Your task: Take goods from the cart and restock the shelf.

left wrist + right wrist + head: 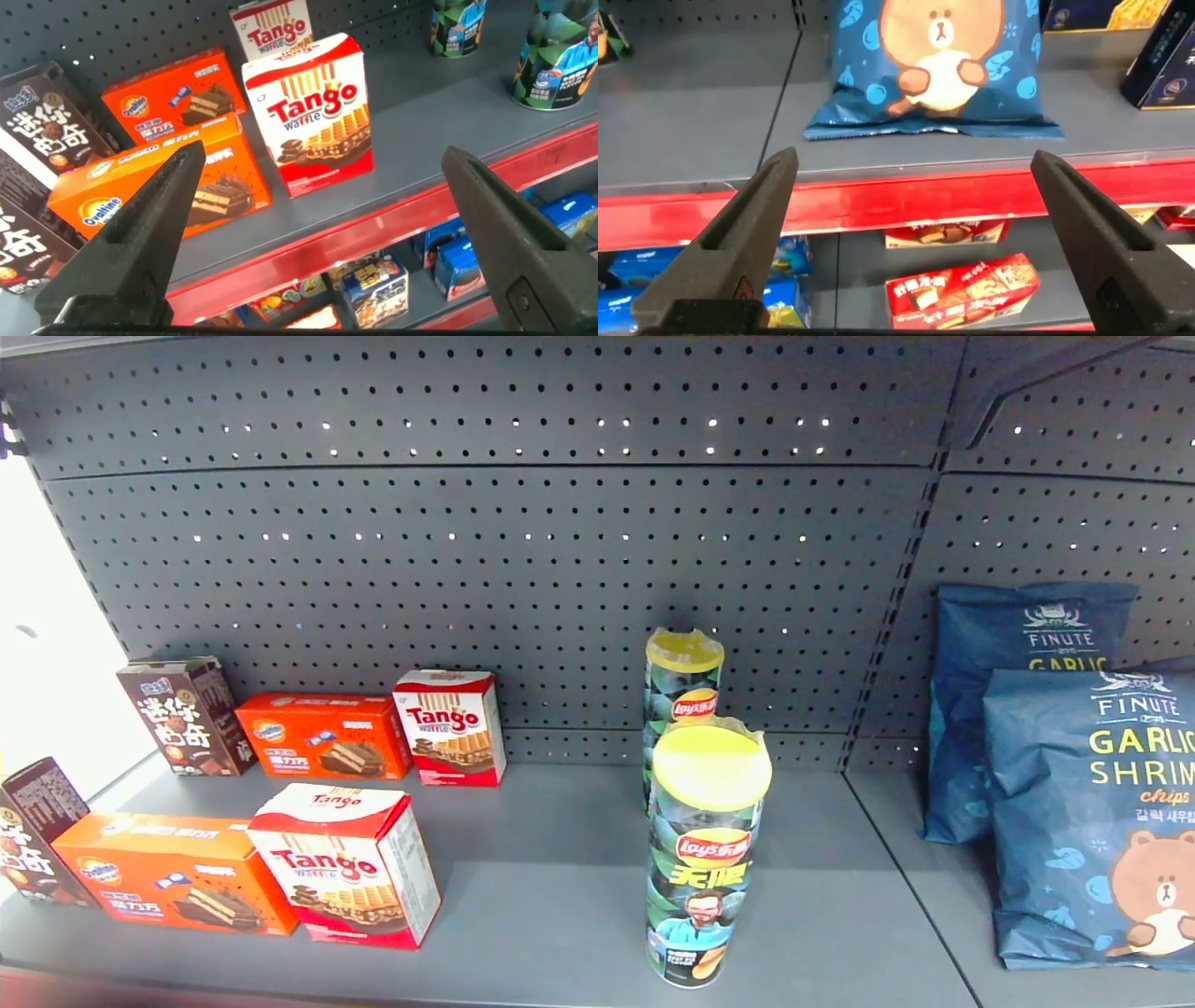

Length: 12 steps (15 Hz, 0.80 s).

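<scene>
Grey metal shelf, backed by a perforated panel, carries goods two deep. From the robot's left stand the brown boxes, the orange boxes and the red-and-white wafer boxes, each with one at the front and one behind it against the panel. Near the middle, two chip cans with yellow lids stand upright, one directly behind the other. Well apart on the right, two blue snack bags lean one against the other. The left gripper hangs just outside the shelf's red front edge, facing the front wafer box, its jaws spread wide with nothing between them. The right gripper hangs before the same red edge in front of the blue bag with a bear printed on it, its jaws likewise spread wide and empty. Below the edge, more packaged goods sit on a lower level.
</scene>
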### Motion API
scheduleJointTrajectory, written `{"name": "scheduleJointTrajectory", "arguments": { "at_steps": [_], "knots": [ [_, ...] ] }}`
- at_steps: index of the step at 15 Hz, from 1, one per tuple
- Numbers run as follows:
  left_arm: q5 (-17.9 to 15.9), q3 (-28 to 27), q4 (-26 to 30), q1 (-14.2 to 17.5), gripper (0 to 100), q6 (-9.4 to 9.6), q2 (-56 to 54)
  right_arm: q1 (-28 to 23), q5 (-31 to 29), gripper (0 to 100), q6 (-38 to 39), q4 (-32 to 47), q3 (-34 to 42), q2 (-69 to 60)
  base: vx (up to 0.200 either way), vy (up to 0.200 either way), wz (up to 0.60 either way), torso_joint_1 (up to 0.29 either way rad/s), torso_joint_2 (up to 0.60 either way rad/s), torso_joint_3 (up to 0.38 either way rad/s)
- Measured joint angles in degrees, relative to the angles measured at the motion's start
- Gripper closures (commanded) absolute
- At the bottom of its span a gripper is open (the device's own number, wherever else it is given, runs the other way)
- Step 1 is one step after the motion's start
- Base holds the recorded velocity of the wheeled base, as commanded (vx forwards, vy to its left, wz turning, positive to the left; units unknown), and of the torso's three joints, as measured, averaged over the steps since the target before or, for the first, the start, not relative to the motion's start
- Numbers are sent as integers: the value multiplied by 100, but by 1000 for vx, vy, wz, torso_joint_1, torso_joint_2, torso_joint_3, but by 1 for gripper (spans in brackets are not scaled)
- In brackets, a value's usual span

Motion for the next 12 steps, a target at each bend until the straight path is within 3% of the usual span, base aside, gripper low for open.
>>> {"name": "scheduleJointTrajectory", "arguments": {
  "at_steps": [8,12],
  "knots": [
    [385,168,0,26,0,-20,-182,59,2,0,-2,-2,13,-63,0,0,0,0,0,0],
    [594,308,-23,166,0,-41,-212,1075,7,0,11,6,13,-171,0,0,0,0,0,0]
  ]
}}
